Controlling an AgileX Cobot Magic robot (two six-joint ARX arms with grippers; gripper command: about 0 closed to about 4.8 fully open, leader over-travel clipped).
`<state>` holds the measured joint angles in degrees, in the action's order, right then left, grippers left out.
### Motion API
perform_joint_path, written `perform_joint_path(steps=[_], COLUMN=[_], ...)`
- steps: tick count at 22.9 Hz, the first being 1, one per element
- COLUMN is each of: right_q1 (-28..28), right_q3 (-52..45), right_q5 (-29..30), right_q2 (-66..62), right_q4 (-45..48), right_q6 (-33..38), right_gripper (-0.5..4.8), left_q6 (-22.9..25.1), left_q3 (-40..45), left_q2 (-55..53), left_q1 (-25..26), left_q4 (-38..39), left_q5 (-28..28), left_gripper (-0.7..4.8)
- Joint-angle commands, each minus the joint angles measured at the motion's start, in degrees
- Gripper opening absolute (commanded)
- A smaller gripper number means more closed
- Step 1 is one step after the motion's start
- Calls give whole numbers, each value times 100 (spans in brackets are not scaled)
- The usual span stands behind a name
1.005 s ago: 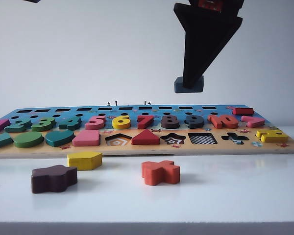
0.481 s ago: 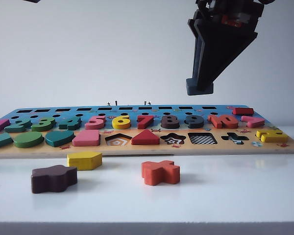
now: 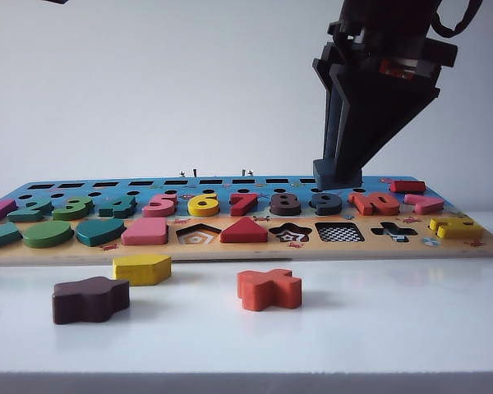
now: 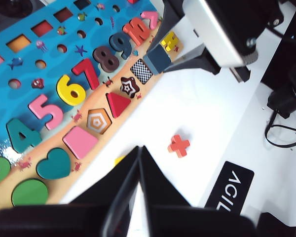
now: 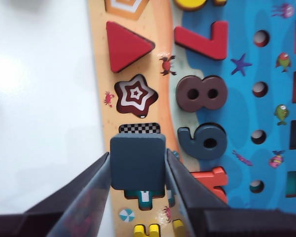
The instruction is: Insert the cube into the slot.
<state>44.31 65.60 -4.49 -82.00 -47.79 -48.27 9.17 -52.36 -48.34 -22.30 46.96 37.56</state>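
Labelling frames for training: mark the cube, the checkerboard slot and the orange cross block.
cube [image 5: 138, 161], right wrist view, top face
checkerboard slot [image 3: 339, 233], exterior view, floor
orange cross block [image 3: 269, 289], exterior view, front side

Cube [image 5: 138, 161]: flat dark navy block, square w/ rounded corners, held off the board btwn the right claw [image 5: 138, 170] fingers, broad face toward the wrist cam, hanging over the board's front shape row, partly covering the slot. Slot [image 3: 339, 232]: square recess, rounded corners, b/w checkerboard floor, empty, btwn the star and cross recesses, below the 9.
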Motion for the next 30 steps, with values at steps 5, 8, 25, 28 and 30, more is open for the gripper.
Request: perform_joint_path(steps=[5,8,25,28,30], right_q1=[-9,-15,-201,-214,-214], right_q3=[-140,-179,-396,-422,-422], right_q5=[39,39,33,35,39], right_q2=[17,11,-199,-210,-210], right_q4=[282,356,575,619,651], right_q6=[-28,-42,-192,-195,-195], right_gripper=[67,66,62,62,62], left_q6=[28,28,28,28,28], left_q3=[-28,-28,-26,-26,-26], left_q2=[0,0,0,0,0], left_q1=[0,0,0,0,0], left_q4=[-546,-570,-557,-557,-555], left_q5=[20,63,164,164,164], left_gripper=[17,17,17,17,17])
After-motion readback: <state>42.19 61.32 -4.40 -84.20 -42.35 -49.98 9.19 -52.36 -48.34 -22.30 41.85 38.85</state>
